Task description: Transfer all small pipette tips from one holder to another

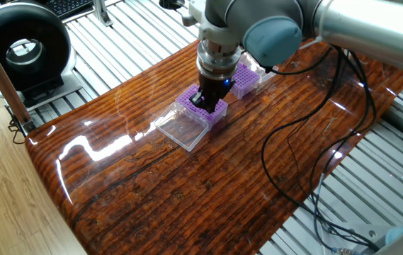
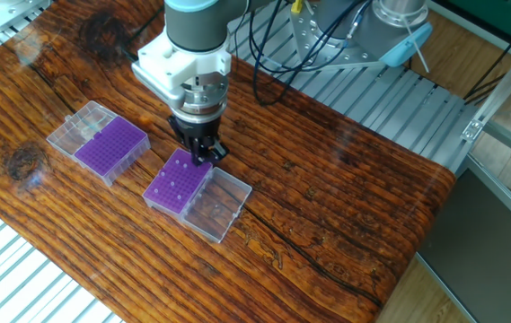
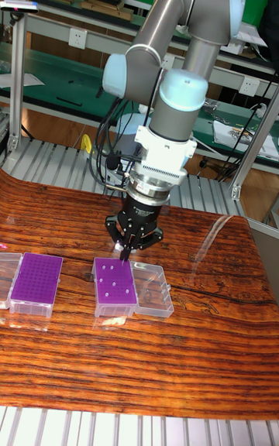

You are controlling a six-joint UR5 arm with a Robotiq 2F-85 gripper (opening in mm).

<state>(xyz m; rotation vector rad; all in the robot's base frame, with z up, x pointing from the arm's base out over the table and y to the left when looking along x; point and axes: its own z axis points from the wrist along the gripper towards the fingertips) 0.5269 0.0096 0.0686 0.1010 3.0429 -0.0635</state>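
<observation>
Two purple grid racks lie on the wooden table. The nearer rack (image 2: pixel 174 186) (image 3: pixel 114 285) (image 1: pixel 212 110) holds several small pipette tips (image 2: pixel 173 187) (image 3: pixel 113 284), seen as pale dots scattered over its holes. Its clear lid (image 2: pixel 218 209) lies open beside it. The second rack (image 2: pixel 110 147) (image 3: pixel 38 281) (image 1: pixel 243 79) shows no pale dots. My gripper (image 2: pixel 203 156) (image 3: pixel 126 255) (image 1: pixel 203 98) points straight down over the nearer rack's corner next to the lid. Its fingers are drawn together. Whether a tip sits between them is too small to see.
The second rack's clear lid (image 2: pixel 79 126) lies open on its far side. Black cables (image 1: pixel 307 163) trail over the table's right part. A round black device (image 1: pixel 20 49) stands off the table, and metal slats (image 2: pixel 390 99) border the tabletop.
</observation>
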